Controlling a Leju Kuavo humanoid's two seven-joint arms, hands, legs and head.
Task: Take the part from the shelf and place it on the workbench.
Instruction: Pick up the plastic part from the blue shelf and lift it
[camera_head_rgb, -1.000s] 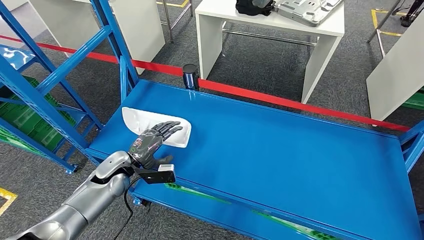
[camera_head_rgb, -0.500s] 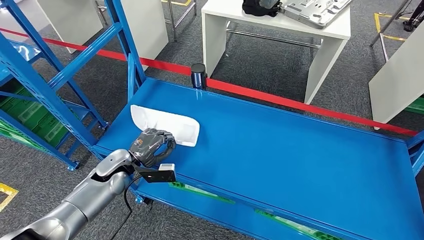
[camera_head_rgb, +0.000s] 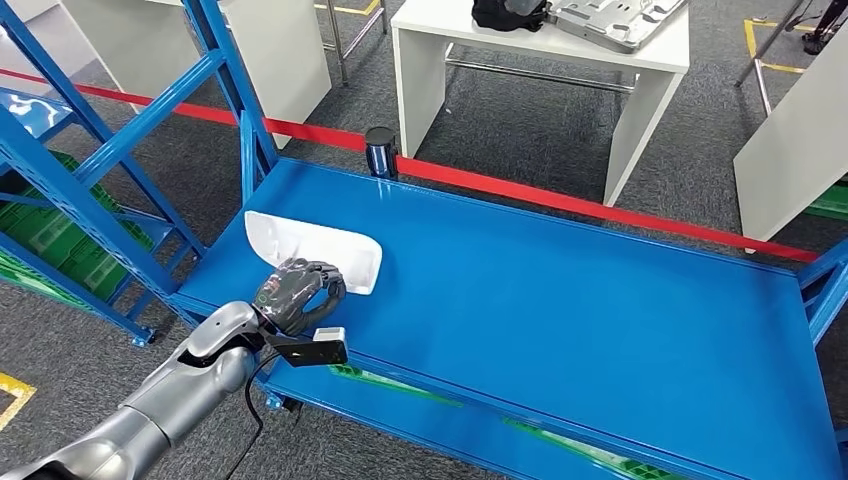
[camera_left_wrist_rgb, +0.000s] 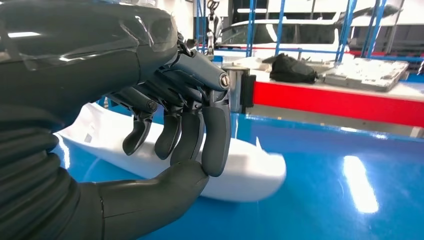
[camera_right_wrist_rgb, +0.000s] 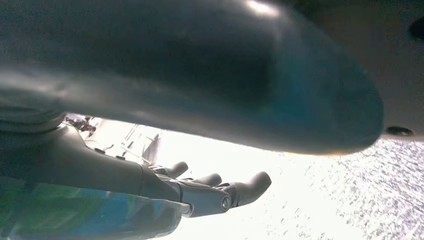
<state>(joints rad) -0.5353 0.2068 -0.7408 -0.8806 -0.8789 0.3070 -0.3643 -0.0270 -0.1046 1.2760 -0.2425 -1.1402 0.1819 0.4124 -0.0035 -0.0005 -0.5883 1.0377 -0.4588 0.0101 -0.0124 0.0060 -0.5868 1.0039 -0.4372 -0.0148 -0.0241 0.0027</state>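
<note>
The white elongated part (camera_head_rgb: 322, 248) lies on the left of the blue shelf deck (camera_head_rgb: 560, 300). My left hand (camera_head_rgb: 296, 293) sits at the part's near edge with its fingers curled in. In the left wrist view the left hand (camera_left_wrist_rgb: 175, 130) has a fingertip meeting the thumb with nothing between them, and the part (camera_left_wrist_rgb: 250, 170) lies just beyond the fingers. My right hand (camera_right_wrist_rgb: 210, 192) hangs with its fingers apart, holding nothing. The white workbench (camera_head_rgb: 640, 50) stands beyond the shelf.
A red barrier tape (camera_head_rgb: 560, 200) on a dark post (camera_head_rgb: 379, 150) runs between shelf and workbench. A grey tray (camera_head_rgb: 615, 20) and a black object (camera_head_rgb: 505, 12) lie on the workbench. Blue shelf uprights (camera_head_rgb: 230, 90) rise at the left.
The left hand's fingers, stretched out over the part a second ago, have curled in at its near edge. The part has stayed in place.
</note>
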